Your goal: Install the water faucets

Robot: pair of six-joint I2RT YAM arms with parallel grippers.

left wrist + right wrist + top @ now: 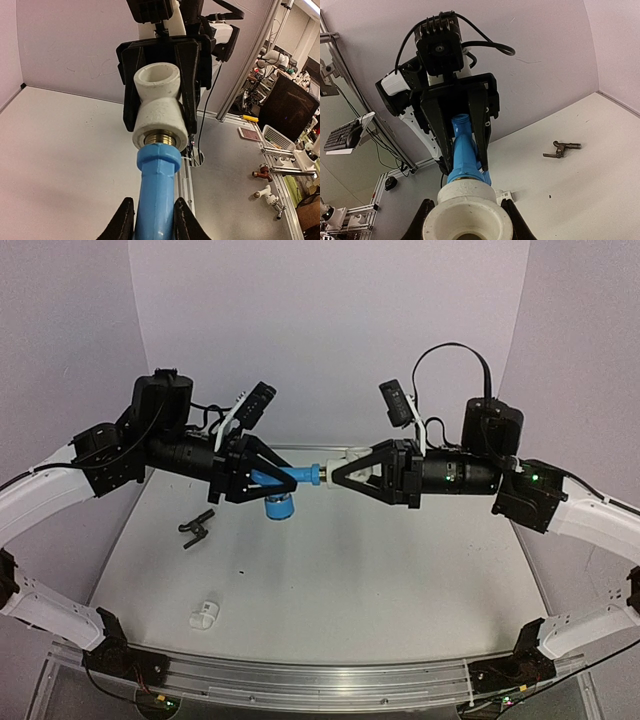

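Blue tap (300,476), mid-frame above the desk (350,580): left hand (283,478) clamps its stem, right hand (337,476) clamps the white fitting (157,115) it meets. We see its knob (279,508) only overhead; wrist views hide it.

The blue tap (159,197) and the white fitting (469,210) each run off a wrist view's bottom edge. The dark piece (197,530) is a small metal fitting.
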